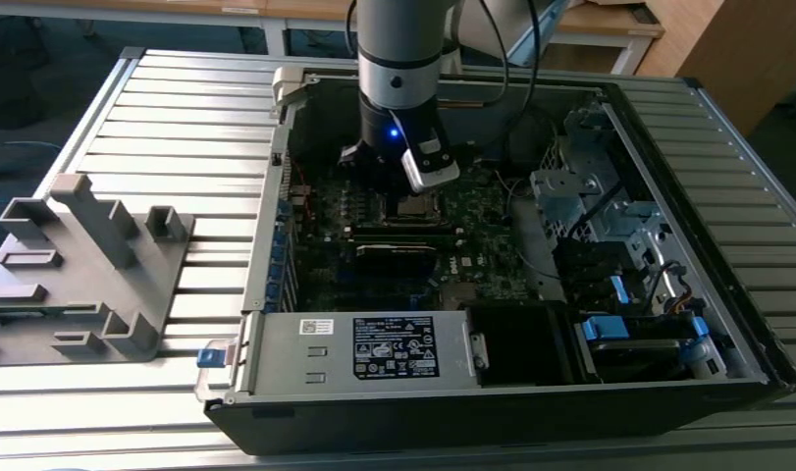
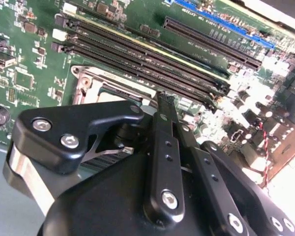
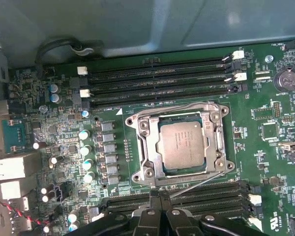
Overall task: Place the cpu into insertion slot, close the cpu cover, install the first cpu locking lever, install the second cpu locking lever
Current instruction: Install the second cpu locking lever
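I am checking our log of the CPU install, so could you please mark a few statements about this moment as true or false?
1. The cpu lies in the insertion slot on the green board. True.
2. The cpu cover stands raised, off the socket. False: in the first wrist view the silvery frame lies flat around the chip.
3. The gripper holds the cpu above the case. False: the chip sits in the socket, and the fingertips are down near one edge of the socket, by a thin wire lever.
4. The arm reaches down into the open computer case. True.
5. The grey plastic fixture sits inside the case. False: it rests on the slatted table, at the exterior view's left.
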